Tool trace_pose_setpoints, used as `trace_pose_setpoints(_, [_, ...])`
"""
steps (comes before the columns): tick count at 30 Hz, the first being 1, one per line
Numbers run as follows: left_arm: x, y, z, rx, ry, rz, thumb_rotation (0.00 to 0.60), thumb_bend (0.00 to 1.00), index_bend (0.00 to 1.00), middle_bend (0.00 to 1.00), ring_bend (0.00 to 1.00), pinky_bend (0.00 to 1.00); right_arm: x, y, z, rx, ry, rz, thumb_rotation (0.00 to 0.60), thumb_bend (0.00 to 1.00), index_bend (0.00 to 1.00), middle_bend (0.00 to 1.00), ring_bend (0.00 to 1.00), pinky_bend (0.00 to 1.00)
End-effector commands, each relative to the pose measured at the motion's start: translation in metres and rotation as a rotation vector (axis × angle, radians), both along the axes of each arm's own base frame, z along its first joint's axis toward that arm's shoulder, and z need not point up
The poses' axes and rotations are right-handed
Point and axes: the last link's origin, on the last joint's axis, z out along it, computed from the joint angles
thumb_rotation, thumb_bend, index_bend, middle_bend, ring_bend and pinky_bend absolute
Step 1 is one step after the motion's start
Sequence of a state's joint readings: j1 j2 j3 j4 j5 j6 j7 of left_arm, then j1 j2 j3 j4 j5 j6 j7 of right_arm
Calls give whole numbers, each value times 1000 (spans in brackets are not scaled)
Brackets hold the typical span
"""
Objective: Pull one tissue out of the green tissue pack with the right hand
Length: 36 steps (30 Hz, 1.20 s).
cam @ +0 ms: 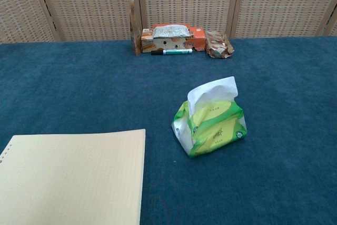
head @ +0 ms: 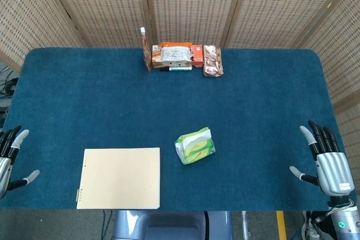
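On the blue table (head: 84, 94), only the head view shows the right hand (head: 326, 161), fingers spread, holding nothing.

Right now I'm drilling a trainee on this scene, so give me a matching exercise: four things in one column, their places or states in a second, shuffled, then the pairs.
Things:
1. green plastic tissue pack
2. beige sheet of ruled paper
3. black-capped marker pen
4. right hand

Places or states:
A. lies in front of the orange box at the far edge
B. open, at the table's right edge
C. near the middle, a white tissue sticking up from it
D. flat at the near left

Pairs: 1-C, 2-D, 3-A, 4-B
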<state>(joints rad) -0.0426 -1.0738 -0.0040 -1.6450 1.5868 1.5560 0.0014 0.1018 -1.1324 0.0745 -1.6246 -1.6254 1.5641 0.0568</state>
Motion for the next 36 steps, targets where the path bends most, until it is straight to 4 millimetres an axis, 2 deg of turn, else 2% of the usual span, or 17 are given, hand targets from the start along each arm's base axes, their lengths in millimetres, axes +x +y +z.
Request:
trace_pose_setpoints(1, [1, 2, -1, 2, 4, 3, 600, 0, 0, 0, 0, 0, 3, -9, -6, 35, 31, 13, 600, 53, 0, 0, 0, 0])
trace_pose_setpoints(8, [-1, 7, -1, 9, 1, 25, 600, 0, 0, 0, 0, 0, 8, -13, -9, 37, 59, 2, 600, 53, 0, 0, 0, 0])
trace_pose_setpoints(12, [-1, 8, -2, 3, 1, 31, 600, 0, 0, 0, 0, 0, 20, -20, -15, 63, 69, 39, 600, 53, 0, 0, 0, 0])
trace_pose_setpoints(15, [-1, 9, -2, -3, 2, 31, 600, 0, 0, 0, 0, 0, 45, -37, -23, 145, 78, 123, 600, 53, 0, 0, 0, 0])
trace_pose_setpoints(16, [-1, 10, -2, -3, -1, 31, 600, 0, 0, 0, 0, 0, 60, -47, -30, 213, 73, 169, 600, 55, 0, 0, 0, 0])
trace_pose_setpoints(19, [-1, 12, -1, -1, -4, 35, 600, 0, 0, 0, 0, 0, 84, -68, -45, 365, 44, 209, 600, 96, 2, 0, 0, 4])
trace_pose_setpoints(23, [-4, 14, 2, 5, -14, 52, 600, 0, 0, 0, 0, 0, 106, -98, -67, 482, 80, 216, 600, 105, 26, 4, 0, 75])
trace_pose_setpoints(29, [-8, 20, 4, 7, -22, 77, 600, 0, 0, 0, 0, 0, 131, -122, -96, 521, 114, 221, 600, 179, 83, 58, 5, 141])
trace_pose_setpoints(32, [-8, 23, 3, -5, -30, 88, 600, 0, 0, 0, 0, 0, 140, -132, -109, 530, 119, 211, 600, 271, 151, 120, 61, 179])
trace_pose_setpoints(36, [-6, 27, 3, -15, -39, 93, 600, 0, 0, 0, 0, 0, 148, -142, -124, 538, 144, 193, 600, 403, 278, 286, 247, 295])
